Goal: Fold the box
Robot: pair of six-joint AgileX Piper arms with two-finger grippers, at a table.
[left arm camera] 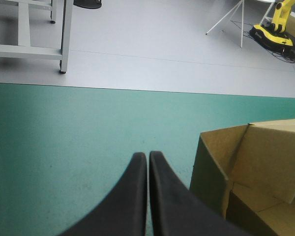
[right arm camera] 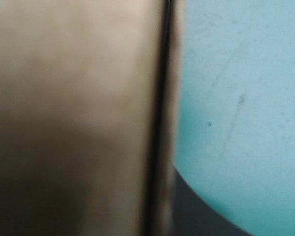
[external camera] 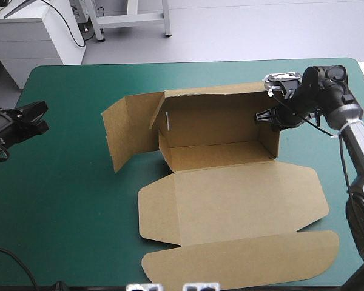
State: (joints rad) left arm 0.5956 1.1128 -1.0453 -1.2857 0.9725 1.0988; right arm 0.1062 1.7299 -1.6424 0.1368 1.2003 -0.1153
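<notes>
Nearest me, the box's [external camera: 218, 124] lid [external camera: 242, 206] lies flat. I have my right end effector [external camera: 266, 117] clamping a wall [external camera: 270, 145] and my left end effector [left arm camera: 147, 156] pressed together, well apart. A pull risks dragging everything.

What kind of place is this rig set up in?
Probably a robotics lab bench: a teal-green table cover, a part-folded brown box on it with the right gripper at its wall, and bare grey floor with a metal bench frame beyond the far edge.
</notes>
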